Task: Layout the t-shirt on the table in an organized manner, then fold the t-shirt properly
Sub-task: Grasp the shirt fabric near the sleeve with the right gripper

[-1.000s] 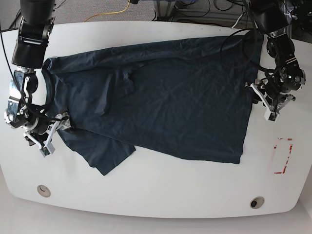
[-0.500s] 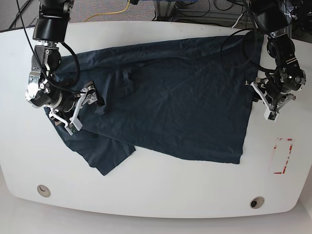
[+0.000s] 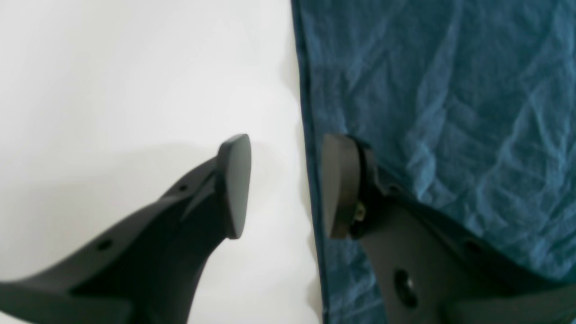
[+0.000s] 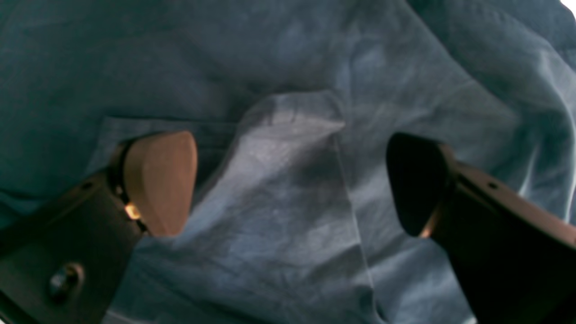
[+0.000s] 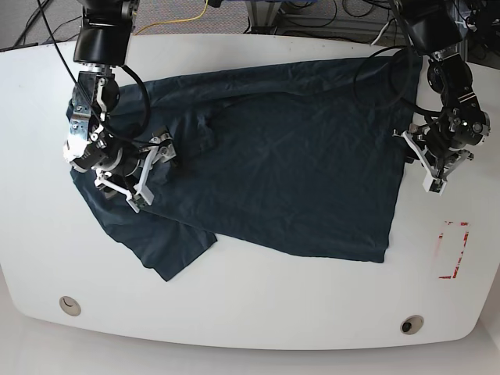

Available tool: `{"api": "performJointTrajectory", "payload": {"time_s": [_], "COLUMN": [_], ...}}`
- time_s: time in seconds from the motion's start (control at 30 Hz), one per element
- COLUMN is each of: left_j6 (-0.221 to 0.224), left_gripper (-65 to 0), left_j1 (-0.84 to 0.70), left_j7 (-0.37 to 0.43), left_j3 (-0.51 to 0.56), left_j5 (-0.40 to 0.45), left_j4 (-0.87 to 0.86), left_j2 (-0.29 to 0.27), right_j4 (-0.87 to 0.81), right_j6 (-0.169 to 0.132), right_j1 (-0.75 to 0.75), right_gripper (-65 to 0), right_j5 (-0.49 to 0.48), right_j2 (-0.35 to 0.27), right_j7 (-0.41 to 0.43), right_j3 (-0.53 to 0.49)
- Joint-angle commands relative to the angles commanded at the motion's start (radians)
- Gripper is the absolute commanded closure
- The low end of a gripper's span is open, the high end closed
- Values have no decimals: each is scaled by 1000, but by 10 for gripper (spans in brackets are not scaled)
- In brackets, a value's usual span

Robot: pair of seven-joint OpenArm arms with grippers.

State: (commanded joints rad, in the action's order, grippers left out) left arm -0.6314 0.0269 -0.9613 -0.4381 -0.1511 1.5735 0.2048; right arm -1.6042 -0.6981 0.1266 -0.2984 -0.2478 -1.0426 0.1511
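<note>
The dark navy t-shirt (image 5: 297, 156) lies spread and wrinkled across the white table (image 5: 258, 305), with one sleeve (image 5: 168, 250) pointing toward the front left. My right gripper (image 5: 152, 168) hovers open over the shirt's left part. In the right wrist view its fingers (image 4: 162, 180) stand wide apart on either side of a raised fold of fabric (image 4: 288, 202). My left gripper (image 5: 418, 162) is open at the shirt's right edge. In the left wrist view it (image 3: 285, 184) straddles the hem (image 3: 310, 135), one finger over bare table (image 3: 112, 67) and one over cloth (image 3: 450, 90).
A red tape rectangle (image 5: 453, 250) marks the table at the front right. Two round grommet holes (image 5: 69, 305) (image 5: 411, 324) sit near the front edge. Cables, one of them yellow (image 5: 176, 23), lie on the floor beyond the far edge.
My right arm swung from the table's left edge inward over the shirt, toward its middle left. The left gripper stayed almost still at the right hem.
</note>
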Motion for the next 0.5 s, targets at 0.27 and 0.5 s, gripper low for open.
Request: {"api": "performJointTrajectory", "payload": {"time_s": [0.27, 0.5], "left_j6": [0, 0], "left_gripper": [-237, -237], "left_j1": [-2, -5], "left_j7": [0, 0], "left_j3": [0, 0], "left_j5": [0, 0], "left_j4": [-3, -5], "left_j2": [0, 0], "right_j4": [72, 115], "right_j6": [0, 0], "right_j1": [0, 2], "right_gripper": [-648, -617], "right_j5": [18, 18], "right_j2": [11, 6], "right_j7": [60, 87], "right_j3": [-6, -3]}}
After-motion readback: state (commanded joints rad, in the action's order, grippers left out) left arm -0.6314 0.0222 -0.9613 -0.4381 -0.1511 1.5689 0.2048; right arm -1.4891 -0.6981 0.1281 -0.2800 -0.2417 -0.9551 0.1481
